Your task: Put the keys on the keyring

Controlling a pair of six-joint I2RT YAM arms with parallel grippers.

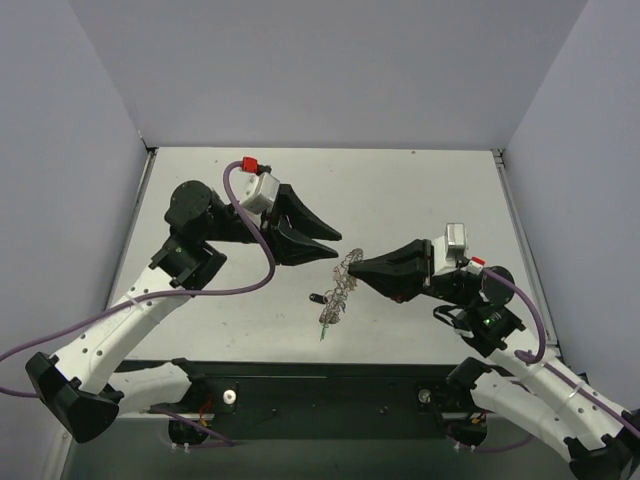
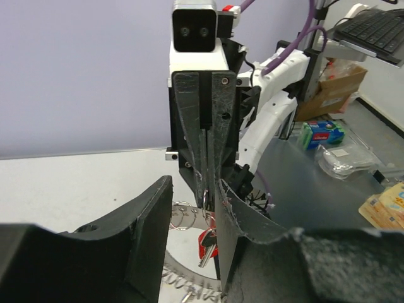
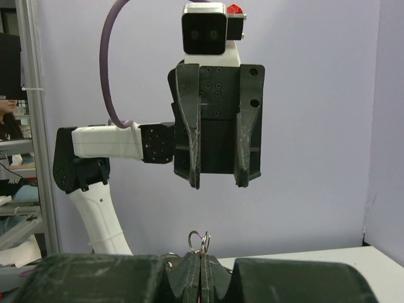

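The top view looks steeply down from behind the arm bases over the whole worktop (image 1: 420, 190). The left wrist camera faces the right hand (image 2: 207, 201) closely, the right wrist camera faces the left hand (image 3: 218, 184) from farther off. All three views share the keyring (image 1: 338, 292) between the hands.

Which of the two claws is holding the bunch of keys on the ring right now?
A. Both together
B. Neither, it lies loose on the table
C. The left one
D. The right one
D: the right gripper is pinched shut on the keyring, while the left gripper stands open.
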